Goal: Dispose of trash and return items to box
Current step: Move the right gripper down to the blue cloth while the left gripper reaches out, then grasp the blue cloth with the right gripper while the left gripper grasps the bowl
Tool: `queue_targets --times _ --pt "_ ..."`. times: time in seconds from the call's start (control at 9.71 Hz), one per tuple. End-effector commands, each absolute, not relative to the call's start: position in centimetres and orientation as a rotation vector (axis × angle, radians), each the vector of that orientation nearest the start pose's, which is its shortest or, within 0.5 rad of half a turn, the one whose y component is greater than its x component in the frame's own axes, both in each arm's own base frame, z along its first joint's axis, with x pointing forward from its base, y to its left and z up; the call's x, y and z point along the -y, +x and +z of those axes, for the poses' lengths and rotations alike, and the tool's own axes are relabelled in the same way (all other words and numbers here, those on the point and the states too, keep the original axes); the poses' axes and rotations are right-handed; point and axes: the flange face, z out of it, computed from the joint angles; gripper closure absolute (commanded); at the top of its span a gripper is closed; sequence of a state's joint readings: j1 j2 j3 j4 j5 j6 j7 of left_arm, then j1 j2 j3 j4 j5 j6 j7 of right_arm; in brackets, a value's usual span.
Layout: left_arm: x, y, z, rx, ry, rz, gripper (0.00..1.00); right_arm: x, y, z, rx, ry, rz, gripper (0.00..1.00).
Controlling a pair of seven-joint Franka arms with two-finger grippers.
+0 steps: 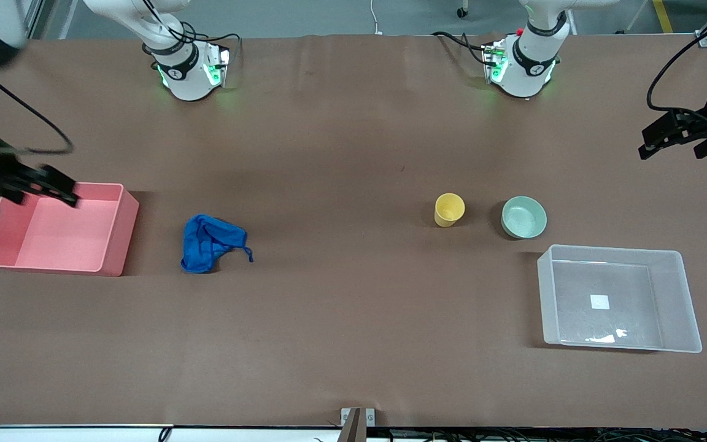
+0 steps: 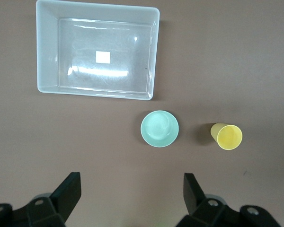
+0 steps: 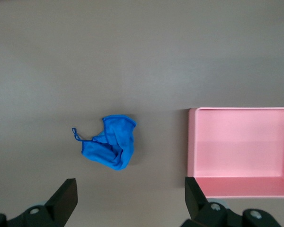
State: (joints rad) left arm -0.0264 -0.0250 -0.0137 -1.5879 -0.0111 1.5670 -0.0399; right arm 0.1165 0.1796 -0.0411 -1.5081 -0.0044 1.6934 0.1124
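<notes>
Here, the clear box [image 1: 685, 301] sits at the left arm's end of the table. The mint bowl [image 1: 523, 217] lies just beside its farther corner, the yellow cup [image 1: 449, 209] next to the bowl. The blue cloth [image 1: 209, 242] lies well apart from the box, near the pink bin [image 1: 114, 236]. The left gripper [image 1: 676, 134] hangs spread and empty high above the table, farther back than the box; the right gripper [image 1: 43, 187] hangs spread over the table beside the pink bin.
</notes>
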Motion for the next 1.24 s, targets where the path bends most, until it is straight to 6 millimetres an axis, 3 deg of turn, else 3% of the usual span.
queue_targets --times 0.0,0.21,0.31,0.51,0.62,0.82,1.03,1.13 --pt "1.9 54.6 55.8 -0.004 -3.136 0.029 0.05 -7.2 63.6 46.3 -0.008 -3.160 0.043 0.00" --pt "1.9 53.8 48.5 -0.005 -3.144 0.046 0.04 -8.1 61.9 35.0 0.032 -3.160 0.045 0.00" --pt "1.9 53.3 45.5 -0.011 -3.145 0.020 0.04 -9.0 60.6 30.7 0.062 -3.154 0.019 0.00" --pt "1.8 51.5 36.9 -0.015 -3.145 -0.067 0.04 -9.4 57.5 23.9 0.101 -3.148 -0.023 0.00" --pt "1.9 50.6 32.5 -0.018 -3.144 -0.089 0.04 -9.8 56.7 22.1 0.113 -3.140 -0.053 0.00" --pt "2.2 50.2 26.0 -0.029 -3.146 -0.053 0.04 -9.7 55.9 20.9 0.120 -3.140 -0.032 0.00" --pt "2.5 49.0 22.1 -0.039 -3.146 -0.019 0.04 -9.9 55.5 19.1 0.105 -3.142 0.009 0.01" --pt "2.5 48.4 20.2 -0.038 -3.147 -0.021 0.04 -9.9 55.5 19.1 0.105 -3.142 0.009 0.17"
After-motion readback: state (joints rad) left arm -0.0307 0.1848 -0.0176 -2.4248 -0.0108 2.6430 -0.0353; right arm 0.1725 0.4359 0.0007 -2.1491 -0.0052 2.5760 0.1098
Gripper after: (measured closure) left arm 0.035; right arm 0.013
